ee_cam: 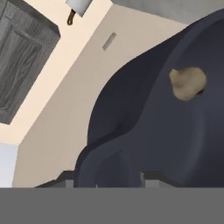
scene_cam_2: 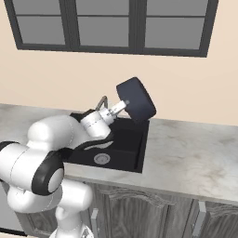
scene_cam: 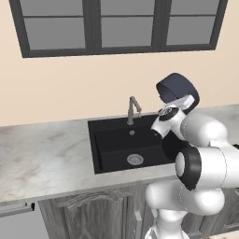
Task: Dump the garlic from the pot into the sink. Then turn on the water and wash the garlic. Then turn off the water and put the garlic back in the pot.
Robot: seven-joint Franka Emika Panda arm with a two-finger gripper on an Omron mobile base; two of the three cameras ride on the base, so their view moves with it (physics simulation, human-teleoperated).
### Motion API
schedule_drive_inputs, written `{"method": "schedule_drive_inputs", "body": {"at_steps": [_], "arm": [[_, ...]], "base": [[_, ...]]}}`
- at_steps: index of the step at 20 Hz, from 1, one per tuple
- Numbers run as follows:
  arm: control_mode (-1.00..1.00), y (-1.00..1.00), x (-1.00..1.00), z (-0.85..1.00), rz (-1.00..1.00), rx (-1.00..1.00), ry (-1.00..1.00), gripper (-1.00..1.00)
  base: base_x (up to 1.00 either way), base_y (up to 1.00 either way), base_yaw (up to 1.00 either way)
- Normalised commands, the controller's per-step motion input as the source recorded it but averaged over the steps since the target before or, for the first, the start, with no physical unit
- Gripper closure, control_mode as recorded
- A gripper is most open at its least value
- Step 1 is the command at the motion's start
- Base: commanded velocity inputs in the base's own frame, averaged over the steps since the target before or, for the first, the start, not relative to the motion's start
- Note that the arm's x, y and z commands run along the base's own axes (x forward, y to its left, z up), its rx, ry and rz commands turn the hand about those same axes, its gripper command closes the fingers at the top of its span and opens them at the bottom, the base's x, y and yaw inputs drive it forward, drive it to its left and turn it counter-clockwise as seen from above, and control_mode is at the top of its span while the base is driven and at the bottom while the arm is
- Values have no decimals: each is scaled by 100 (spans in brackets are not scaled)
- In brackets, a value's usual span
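My gripper [scene_cam: 185,102] is shut on the pot [scene_cam: 177,87], a dark navy round vessel held up in the air and tipped steeply on its side. It hangs above the right end of the black sink [scene_cam: 116,144]. From the other side the pot [scene_cam_2: 135,100] and gripper [scene_cam_2: 122,107] show over the sink [scene_cam_2: 128,144]. In the hand view the gripper [ee_cam: 107,175] clamps the pot's [ee_cam: 153,131] rim handle, and the garlic [ee_cam: 188,82], a pale tan lump, lies against the pot's inner wall. No garlic shows in the basin.
A steel drain [scene_cam: 135,159] sits in the basin floor and a slim grey faucet [scene_cam: 132,109] stands at its back edge. Marble counter [scene_cam: 42,158] runs left of the sink and also right of it [scene_cam_2: 190,158]. A dark-framed window [scene_cam: 116,23] is above.
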Motion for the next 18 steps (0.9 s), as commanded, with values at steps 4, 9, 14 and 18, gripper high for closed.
{"method": "schedule_drive_inputs", "body": {"at_steps": [4,9,14,18], "arm": [[-100,49,1,2,0,-18,10,100],[-100,28,5,7,0,-14,0,100],[-100,7,39,2,0,-10,0,100],[-100,2,23,2,-1,-9,0,100]], "base": [[0,0,0],[0,0,0],[0,0,0],[0,0,0]]}}
